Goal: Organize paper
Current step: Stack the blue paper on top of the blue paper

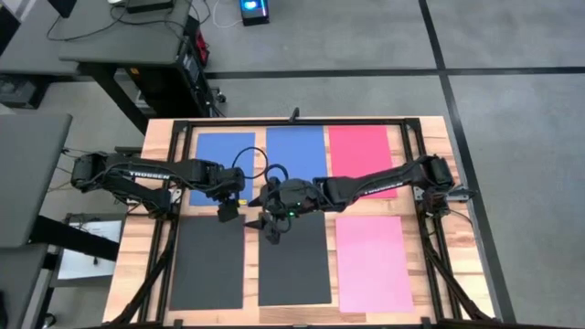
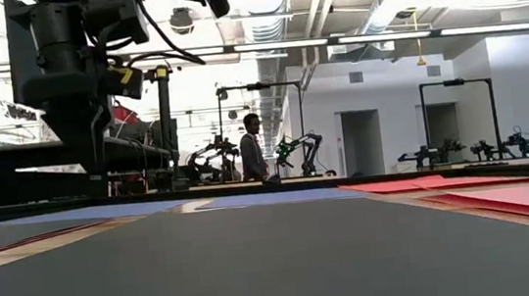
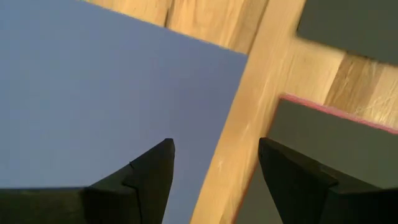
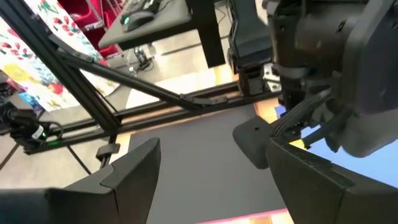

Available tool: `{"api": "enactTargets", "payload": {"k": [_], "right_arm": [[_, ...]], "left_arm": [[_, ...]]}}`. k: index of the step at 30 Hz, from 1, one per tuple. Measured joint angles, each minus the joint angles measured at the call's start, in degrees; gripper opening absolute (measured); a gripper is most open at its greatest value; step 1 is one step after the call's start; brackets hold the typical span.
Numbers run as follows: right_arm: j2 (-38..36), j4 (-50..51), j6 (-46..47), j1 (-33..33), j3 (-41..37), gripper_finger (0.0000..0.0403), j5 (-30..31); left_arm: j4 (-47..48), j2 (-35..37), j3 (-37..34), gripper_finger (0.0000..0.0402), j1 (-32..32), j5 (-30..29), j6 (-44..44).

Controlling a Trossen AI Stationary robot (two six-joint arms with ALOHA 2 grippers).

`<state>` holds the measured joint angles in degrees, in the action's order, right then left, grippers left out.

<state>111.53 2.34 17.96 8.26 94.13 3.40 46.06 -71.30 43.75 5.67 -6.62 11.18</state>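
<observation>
The wooden table [image 1: 430,137] carries six sheets of paper in two rows of three, all lying flat and apart from one another in the high view. Taking the middle dark grey sheet [image 1: 294,260] as the landmark: another dark grey sheet [image 1: 207,265] lies to its left, a pink sheet [image 1: 375,262] to its right. In the far row a blue sheet [image 1: 298,151] lies beyond it, a second blue sheet [image 1: 219,155] beyond and to the left, and a red sheet [image 1: 361,151] beyond and to the right.

Both arms reach in from the table's sides and meet over the landmark sheet's far edge. The left gripper [image 1: 228,210] hovers just off that sheet's far left corner, fingers well apart and holding nothing. The right gripper [image 1: 271,226] hangs over the sheet's far edge, spread wide and empty.

The left wrist view shows the bare strip of wood between the left blue sheet's corner [image 3: 93,93] and a dark grey sheet with a thin pink edge peeping from under it [image 3: 339,112]. The right wrist view looks across grey paper [image 4: 205,149] at the left arm. The low view alone shows a person [image 2: 252,147] standing far behind the table.
</observation>
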Motion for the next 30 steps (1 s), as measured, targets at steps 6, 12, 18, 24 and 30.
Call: {"api": "enactTargets", "payload": {"k": [6,12,18,24,30], "right_arm": [[0.0,0.6,0.0,0.3,0.0,0.0279,0.1],[0.0,4.0,0.0,0.9,0.0,0.0279,0.2],[-0.9,6.5,-0.9,2.7,0.0,0.0279,0.2],[-6.0,11.5,-4.5,6.2,0.0,0.0279,3.4],[-15.5,10.0,-7.7,8.3,-10.2,0.0279,10.1]], "left_arm": [[0.0,0.0,0.0,0.0215,0.0,0.0,-0.6],[-0.3,0.0,0.0,0.0215,0.0,0.0,-0.7],[-0.3,0.0,0.0,0.0215,0.0,0.0,-0.8],[-0.4,0.0,0.0,0.0215,0.0,0.0,-1.4],[-2.7,0.0,0.0,0.0214,0.0,0.0,-6.3]]}}
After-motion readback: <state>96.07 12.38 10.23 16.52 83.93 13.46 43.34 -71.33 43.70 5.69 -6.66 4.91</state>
